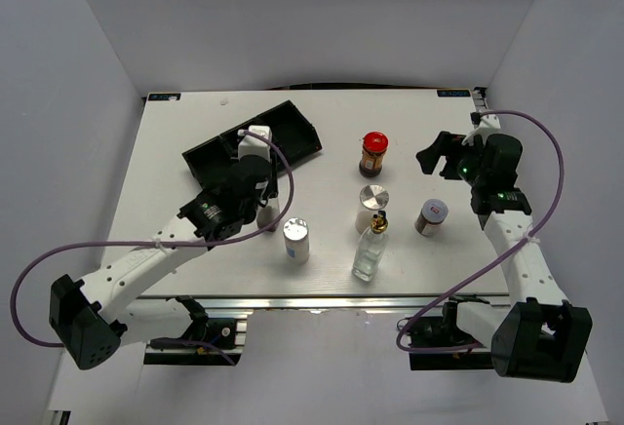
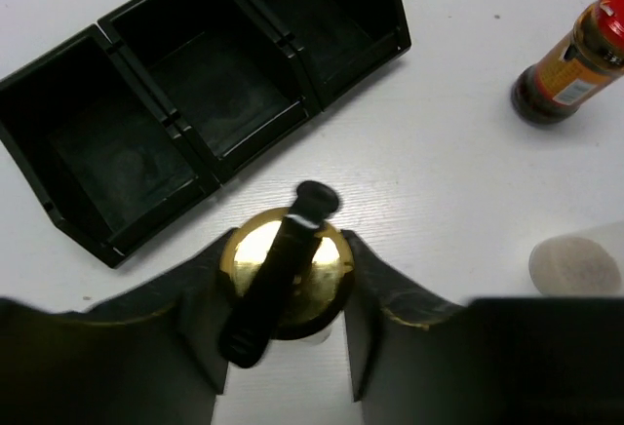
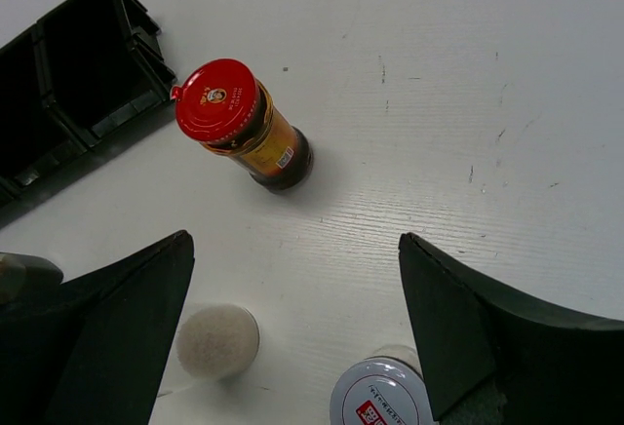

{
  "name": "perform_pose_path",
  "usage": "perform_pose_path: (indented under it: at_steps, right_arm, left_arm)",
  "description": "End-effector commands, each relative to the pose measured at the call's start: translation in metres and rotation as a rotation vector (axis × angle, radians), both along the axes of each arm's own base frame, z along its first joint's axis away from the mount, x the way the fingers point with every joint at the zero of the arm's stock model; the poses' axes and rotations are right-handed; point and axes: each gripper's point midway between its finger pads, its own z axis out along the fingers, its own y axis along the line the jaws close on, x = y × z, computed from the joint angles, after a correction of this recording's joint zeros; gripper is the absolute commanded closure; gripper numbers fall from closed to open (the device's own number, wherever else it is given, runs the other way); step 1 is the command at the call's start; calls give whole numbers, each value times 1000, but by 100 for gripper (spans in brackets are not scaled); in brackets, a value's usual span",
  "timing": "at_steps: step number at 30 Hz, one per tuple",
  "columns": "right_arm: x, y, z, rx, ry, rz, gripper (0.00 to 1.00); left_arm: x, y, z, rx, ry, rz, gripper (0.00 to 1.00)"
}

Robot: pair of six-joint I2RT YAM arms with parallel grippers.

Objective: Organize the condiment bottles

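Gold-spouted glass bottle [image 2: 324, 271], upright on the bench [image 2: 439, 201] just beside the black compartmented tray [image 2: 161, 118], clasped at its cap by the left pincer [image 2: 283, 298]. Right pincer [image 3: 294, 250] spread wide, empty, near the red-lidded jar [image 3: 244, 123].

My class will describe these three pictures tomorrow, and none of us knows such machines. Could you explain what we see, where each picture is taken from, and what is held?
Two robot arms stand at the near edge of a white table. One picture looks down from above; the other two come from a camera on each wrist. On the table stand a black tray, a red-lidded jar, a brown jar, a white shaker, another shaker and a glass bottle. The left gripper is closed on a second glass bottle, at its gold cap. The right gripper hangs open, holding nothing.
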Motion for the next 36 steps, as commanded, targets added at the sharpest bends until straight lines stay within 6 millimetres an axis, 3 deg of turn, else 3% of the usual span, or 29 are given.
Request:
perform_pose_path:
  at_steps: [1, 4, 9, 14, 21, 25, 27, 31, 32, 36]
  right_arm:
    - [6, 4, 21, -9, -47, 39, 11]
    - [7, 4, 20, -9, -43, 42, 11]
    - [9, 2, 18, -14, -37, 30, 10]
    - [9, -3, 18, -27, -37, 3, 11]
    - [10, -13, 19, -51, -39, -53, 11]
    - [11, -17, 18, -57, -32, -74, 11]
    - [12, -18, 17, -60, -30, -79, 11]
    - [13, -20, 15, -65, -19, -93, 11]
    - [13, -22, 16, -69, -21, -100, 11]
    - [14, -26, 15, -79, -16, -122, 11]
  left_arm:
    - [4, 3, 4, 20, -44, 45, 53]
    - [5, 3, 11, 15, -61, 52, 77]
    - [8, 5, 30, -7, -118, 78, 100]
    - [18, 29, 73, -31, -241, 244, 100]
    - [22, 40, 141, -116, -391, 317, 100]
    - [24, 59, 164, -67, -436, 426, 100]
    - [29, 73, 172, -55, -450, 495, 100]
    - [62, 91, 188, -111, -464, 536, 100]
    - [76, 107, 180, -88, -447, 582, 100]
    - [100, 125, 172, -77, -446, 624, 100]
